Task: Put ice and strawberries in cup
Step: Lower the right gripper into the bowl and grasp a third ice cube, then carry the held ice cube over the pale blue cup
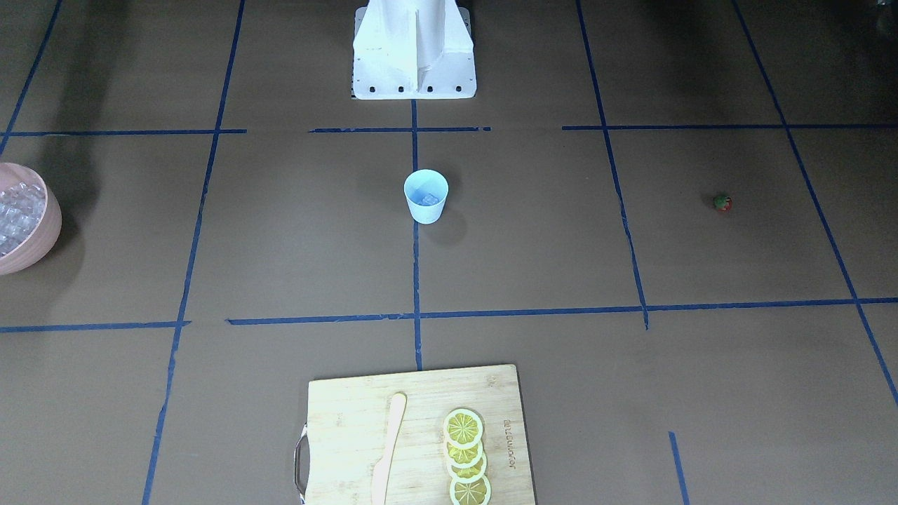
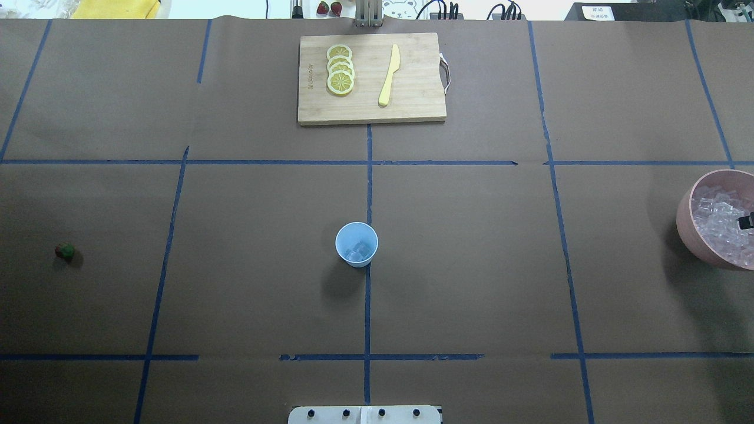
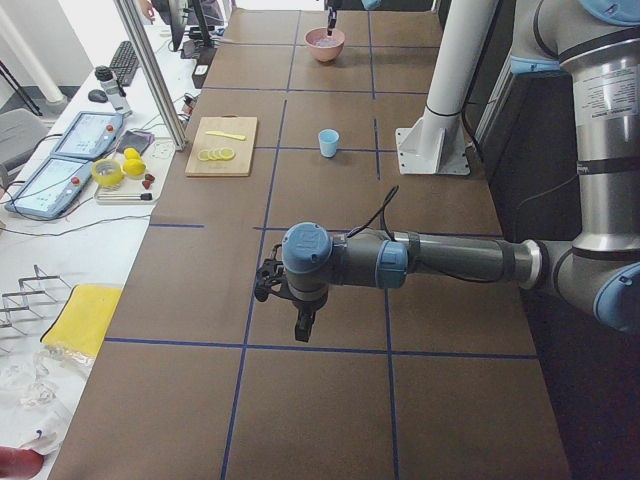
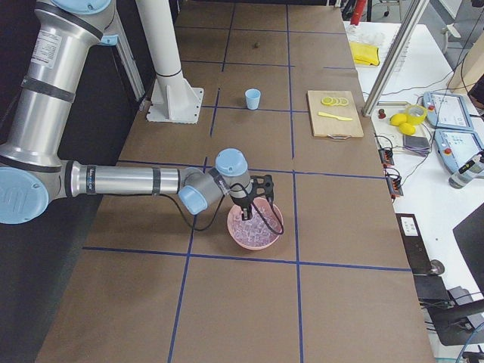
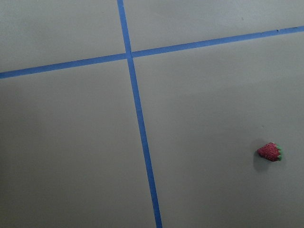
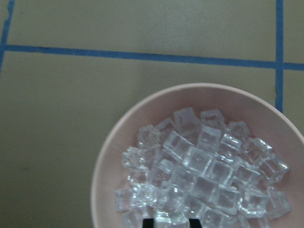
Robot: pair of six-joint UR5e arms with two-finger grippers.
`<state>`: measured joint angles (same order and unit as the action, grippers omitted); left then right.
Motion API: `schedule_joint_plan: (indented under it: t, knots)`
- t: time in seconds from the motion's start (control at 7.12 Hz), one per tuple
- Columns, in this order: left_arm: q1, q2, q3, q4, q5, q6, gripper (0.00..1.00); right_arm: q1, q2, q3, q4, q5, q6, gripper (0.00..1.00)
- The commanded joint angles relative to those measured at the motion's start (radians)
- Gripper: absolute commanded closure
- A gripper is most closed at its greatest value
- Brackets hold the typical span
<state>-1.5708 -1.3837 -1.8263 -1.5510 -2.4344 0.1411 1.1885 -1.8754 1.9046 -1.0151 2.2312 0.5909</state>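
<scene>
Strawberry (image 5: 270, 151): sideways, leaves toward wrist view's right.
Left end effector (image 3: 301, 330): we cannot tell.
Right end effector (image 6: 171, 223): among ice (image 6: 199, 171), grip unclear.

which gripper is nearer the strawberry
Left. The left gripper hangs at the left end of the table, where the strawberry lies; the right gripper is over the pink bowl of ice at the opposite end.
</scene>
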Motion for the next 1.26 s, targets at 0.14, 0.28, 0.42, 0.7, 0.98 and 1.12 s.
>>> schedule_joint_plan:
  t: [0.14, 0.28, 0.42, 0.7, 0.98, 1.12]
  knots:
    - [0.0, 0.0, -0.001, 0.0, 0.0, 0.0, 0.0, -0.045, 0.293, 0.198, -0.498, 0.005, 0.038, 1.0]
    - [0.0, 0.0, 0.001, 0.0, 0.0, 0.0, 0.0, -0.138, 0.455, 0.195, -0.608, -0.022, 0.126, 1.0]
    - [0.0, 0.0, 0.002, -0.001, 0.0, 0.0, 0.0, -0.268, 0.617, 0.192, -0.704, -0.101, 0.291, 1.0]
    - [0.0, 0.0, 0.004, -0.001, 0.0, 0.0, 0.0, -0.496, 0.885, 0.11, -0.845, -0.268, 0.525, 1.0]
    - [0.0, 0.0, 0.004, -0.001, 0.0, 0.0, 0.0, -0.598, 1.088, -0.037, -0.853, -0.323, 0.676, 1.0]
    - [0.0, 0.0, 0.004, -0.001, 0.0, 0.0, 0.0, -0.634, 1.189, -0.141, -0.853, -0.361, 0.755, 1.0]
